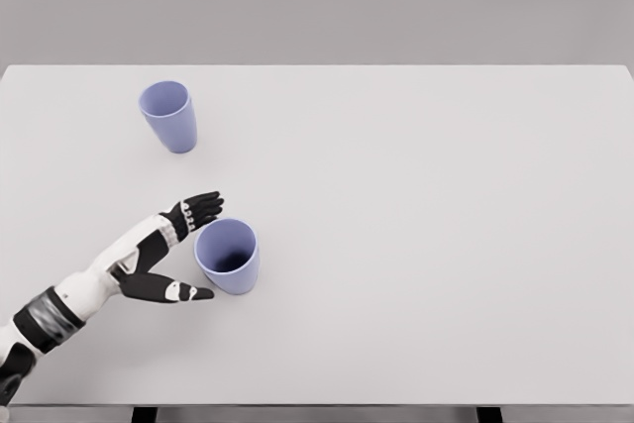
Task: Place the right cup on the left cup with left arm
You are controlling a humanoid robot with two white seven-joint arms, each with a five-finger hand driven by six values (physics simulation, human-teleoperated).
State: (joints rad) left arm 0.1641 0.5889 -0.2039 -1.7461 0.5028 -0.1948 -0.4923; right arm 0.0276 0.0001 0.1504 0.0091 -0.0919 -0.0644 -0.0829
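Two lavender cups stand upright on the white table. The right cup [228, 256] is near the front left of the table; the left cup [168, 116] stands farther back and to the left. My left hand [203, 250] reaches in from the lower left, open, just left of the right cup. Its fingers [201, 207] lie behind the cup's left rim and its thumb [183, 292] points at the cup's base on the near side. The cup sits between fingers and thumb, but I see no closed grip on it.
The white table [446, 225] stretches wide to the right, with its front edge near the bottom of the view. Two dark table legs show below the front edge.
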